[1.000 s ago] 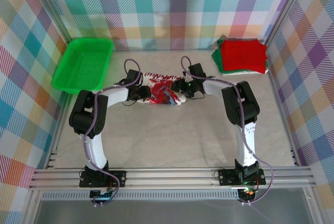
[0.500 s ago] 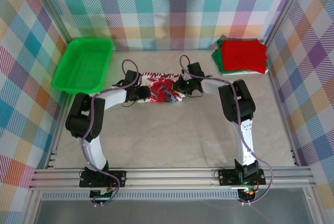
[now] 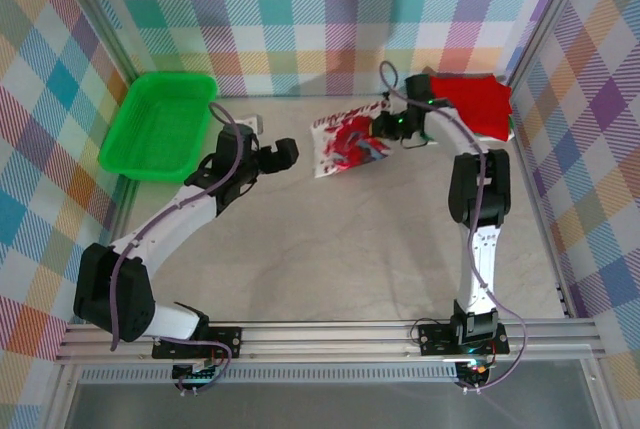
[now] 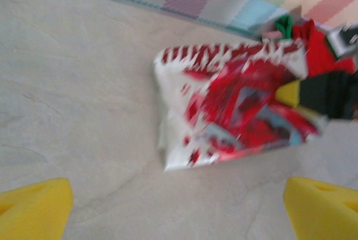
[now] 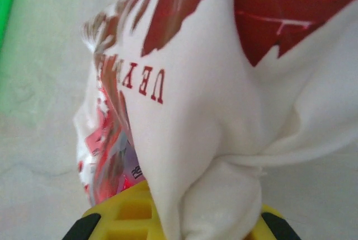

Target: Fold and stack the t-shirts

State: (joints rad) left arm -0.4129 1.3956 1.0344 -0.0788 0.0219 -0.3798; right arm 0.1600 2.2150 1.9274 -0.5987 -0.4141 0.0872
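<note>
A: Step in hand, as I judge it: carry the folded white t-shirt (image 3: pixel 345 144) to the stack. State of the right gripper (image 3: pixel 385 129)?

B: Clamped on the tee's right edge. In the right wrist view the cloth is bunched between the yellow pads (image 5: pixel 120 212), with 1 fold hanging over them. The tee sits upper centre of the top view, just left of the red t-shirt (image 3: pixel 470 101). A sliver of the green t-shirt (image 4: pixel 284 24) shows behind it in the left wrist view.

A: Left gripper (image 3: pixel 283 154)?

B: Jaws spread wide and holding nothing. It is just left of the tee and not touching it.

A: Advice for the placing?

B: Lift so the trailing left edge clears the table (image 3: pixel 330 249) (I cannot tell whether it drags). Travel slowly so the folds hold. Square the tee over the red one before releasing, and lower it flat rather than dropping it.

A: Arm poses?

B: The right arm is stretched up the right of the frame, wrist bent left toward the tee. The left arm runs diagonally from lower left, below the green tray (image 3: pixel 160 129), with its gripper facing right.
</note>
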